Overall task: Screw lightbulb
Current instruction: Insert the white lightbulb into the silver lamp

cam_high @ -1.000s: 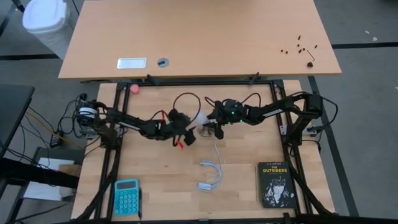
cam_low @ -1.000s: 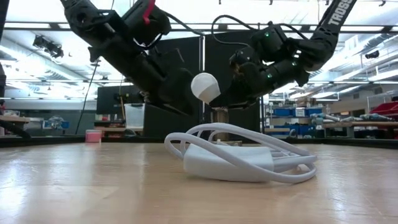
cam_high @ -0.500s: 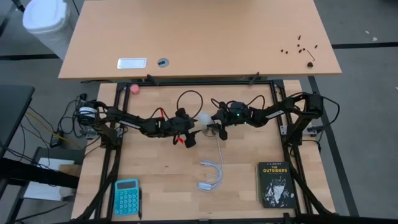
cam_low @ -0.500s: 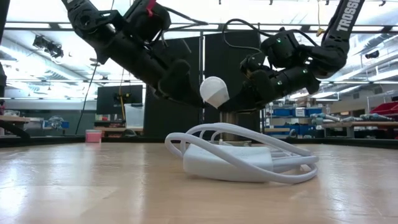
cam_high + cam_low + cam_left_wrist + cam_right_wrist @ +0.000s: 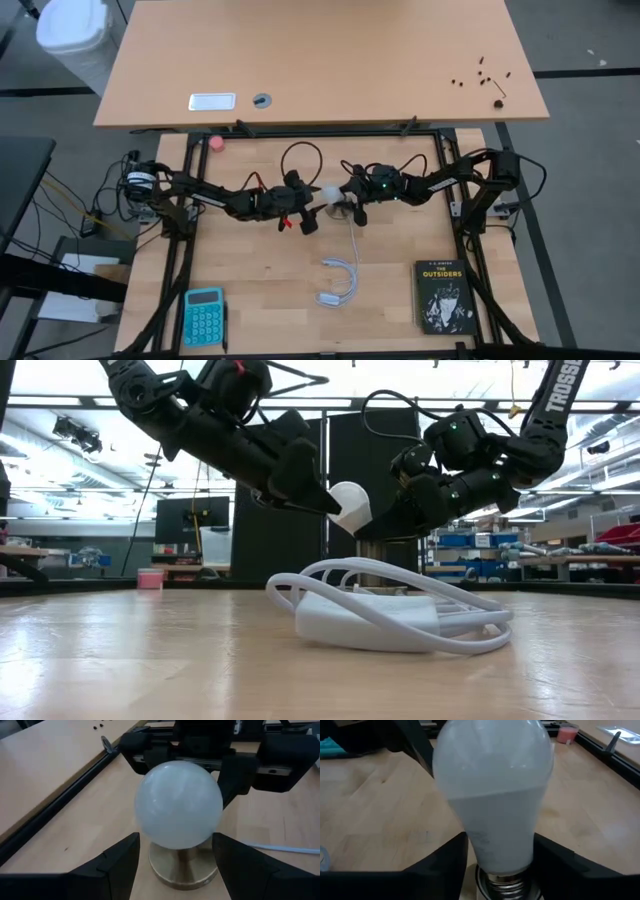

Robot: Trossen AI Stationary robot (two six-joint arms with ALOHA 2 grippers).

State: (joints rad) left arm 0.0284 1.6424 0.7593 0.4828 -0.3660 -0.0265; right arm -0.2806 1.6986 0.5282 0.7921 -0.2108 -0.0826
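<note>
White and frosted, the bulb (image 5: pixel 492 795) stands with its screw end in the brass socket (image 5: pixel 182 865) at the middle of the table (image 5: pixel 390 280). The left gripper (image 5: pixel 175 860) holds its round top. The right gripper (image 5: pixel 497 865) has fingers either side of the neck; whether they press it cannot be told, so it may be getting ready to turn.
</note>
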